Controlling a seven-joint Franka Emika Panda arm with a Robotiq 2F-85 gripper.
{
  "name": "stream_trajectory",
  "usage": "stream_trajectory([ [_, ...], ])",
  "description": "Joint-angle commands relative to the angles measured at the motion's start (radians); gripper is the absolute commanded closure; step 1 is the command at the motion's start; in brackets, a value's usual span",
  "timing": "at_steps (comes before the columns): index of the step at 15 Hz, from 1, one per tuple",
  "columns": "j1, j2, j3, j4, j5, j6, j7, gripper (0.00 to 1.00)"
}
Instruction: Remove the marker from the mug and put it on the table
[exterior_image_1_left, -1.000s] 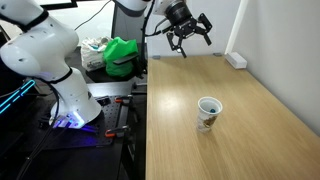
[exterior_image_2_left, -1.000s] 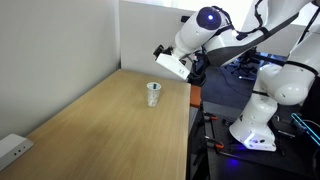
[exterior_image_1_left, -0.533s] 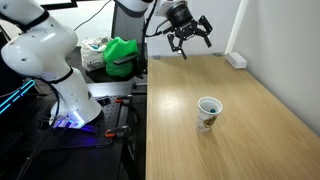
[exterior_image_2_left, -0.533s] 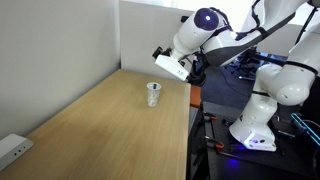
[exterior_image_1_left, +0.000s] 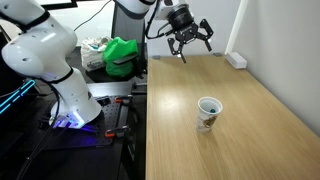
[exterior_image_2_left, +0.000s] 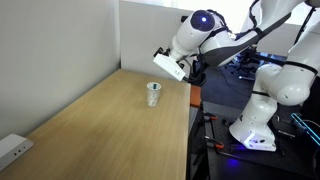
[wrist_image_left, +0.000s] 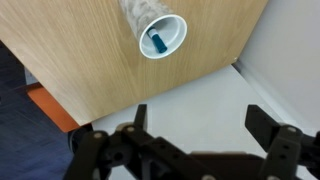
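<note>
The hand (exterior_image_1_left: 188, 36) hangs in the air over one end of the tabletop (exterior_image_1_left: 250, 105), its dark fingers spread wide and holding nothing. In the wrist view the hand (wrist_image_left: 190, 142) fills the lower edge, its fingers standing well apart with only the white wall panel and the tabletop's edge between them. The mug (exterior_image_1_left: 208, 112) stands upright near the middle of the light wood, well apart from the hand; it also shows in an exterior view (exterior_image_2_left: 153, 93). Looking into the mug's open mouth (wrist_image_left: 156, 30) from the wrist, the marker (wrist_image_left: 157, 42) is inside, a short blue-green stick leaning against the inner wall. A white box (exterior_image_1_left: 236, 60) lies at the tabletop's edge by the wall. A green object (exterior_image_1_left: 122, 55) sits on a black chair behind the dark desk beside the tabletop.
</note>
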Motion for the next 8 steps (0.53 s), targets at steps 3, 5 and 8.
stream_trajectory([
  [3,0.03,0.061,-0.052,0.019,0.079,-0.007,-0.008,0.0],
  [5,0.032,0.078,-0.064,0.027,0.118,-0.018,-0.027,0.0],
  [8,0.03,0.091,-0.08,0.033,0.172,-0.021,-0.071,0.03],
])
